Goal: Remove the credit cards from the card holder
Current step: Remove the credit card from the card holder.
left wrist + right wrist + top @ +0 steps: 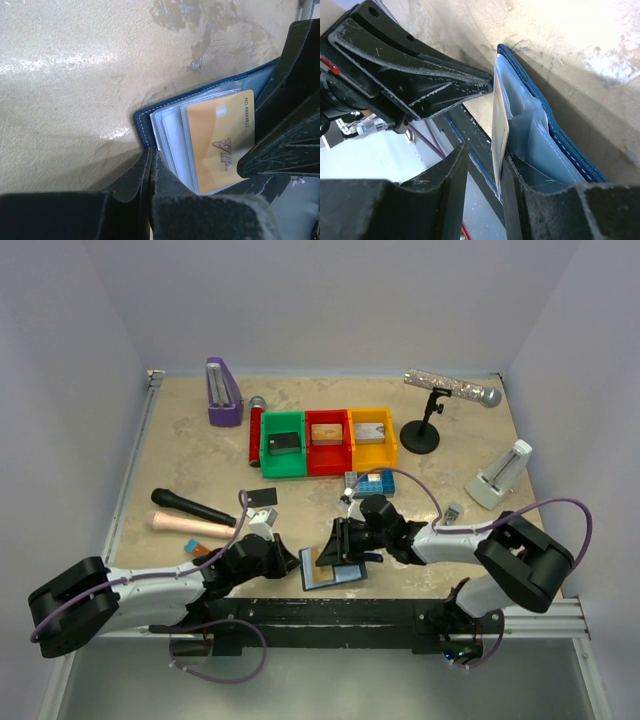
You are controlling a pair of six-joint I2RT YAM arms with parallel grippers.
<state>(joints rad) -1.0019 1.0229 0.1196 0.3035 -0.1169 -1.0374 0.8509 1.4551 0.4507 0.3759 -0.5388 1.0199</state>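
The navy card holder [335,575] lies open near the table's front edge, its pale pockets [170,132] showing. A gold-tan credit card [220,140] marked VIP sticks partly out of a pocket. My left gripper [151,157] is shut, its tips against the holder's [145,120] near corner, with nothing visibly between them. My right gripper [485,152] straddles the gold card's edge [499,125]: one finger [520,175] touches the card, the other stands apart. A black card [262,497] lies on the table behind the left gripper [290,560].
Green [283,445], red [328,440] and yellow [372,438] bins stand mid-table, with a blue studded plate [372,483] in front of them. A black microphone [190,508] lies left; a mic stand [425,430] and white device [500,475] stand right. The black rail [330,610] runs just before the holder.
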